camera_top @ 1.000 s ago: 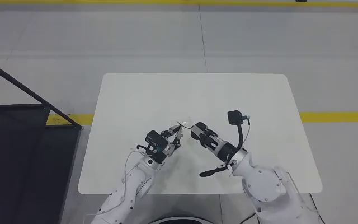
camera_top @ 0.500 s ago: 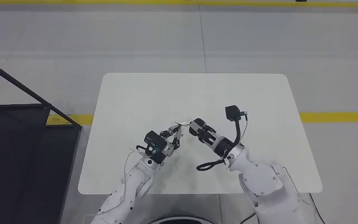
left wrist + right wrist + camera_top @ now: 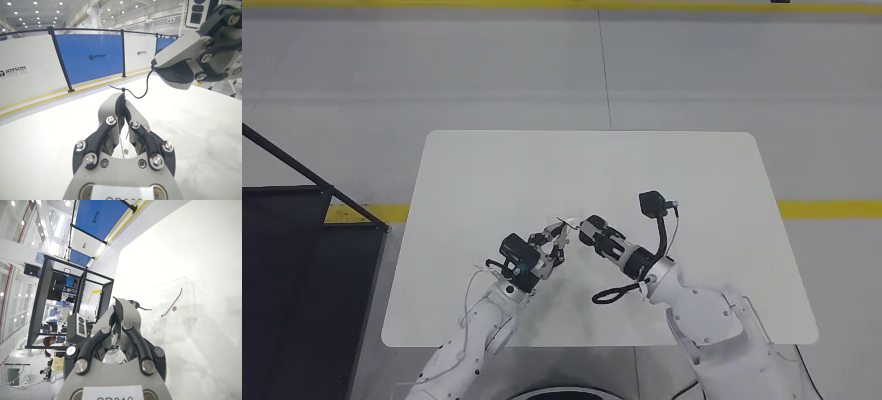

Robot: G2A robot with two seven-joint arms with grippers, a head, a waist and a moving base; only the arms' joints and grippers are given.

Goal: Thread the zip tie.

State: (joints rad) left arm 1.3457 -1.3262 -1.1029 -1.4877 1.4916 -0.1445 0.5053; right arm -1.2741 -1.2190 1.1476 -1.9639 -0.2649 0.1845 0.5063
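2 grippers meet near the middle of the white table (image 3: 692, 200), slightly toward the robot's side, with their tips close together but not touching.

Left gripper (image 3: 122, 100): fully closed. Both pads are pressed together on the zip tie (image 3: 123, 89), gripping it just below the small square head. The head stands clear above the fingertips. 1 short thin end projects from the head on the side away from the right gripper.

Right gripper (image 3: 156, 69): closed to a pinch. Its tips hold the far part of the strap. In the right wrist view its pads (image 3: 118, 313) are shut flat against each other, with no gap seen.

Zip tie: black, thin, held off the table by both grippers. Between the 2 grips the strap sags in 1 shallow curve from the head, then rises to the right gripper's tips. In the top view it shows as a short dark line (image 3: 567, 220) bridging the left gripper (image 3: 555, 238) and the right gripper (image 3: 585, 227). Whether the strap passes through the head cannot be determined.

1 further dark strand (image 3: 173, 303) shows close to a small brownish speck (image 3: 174, 308) on the table surface. Whether this is part of the same tie, or lies flat on the table, cannot be determined.
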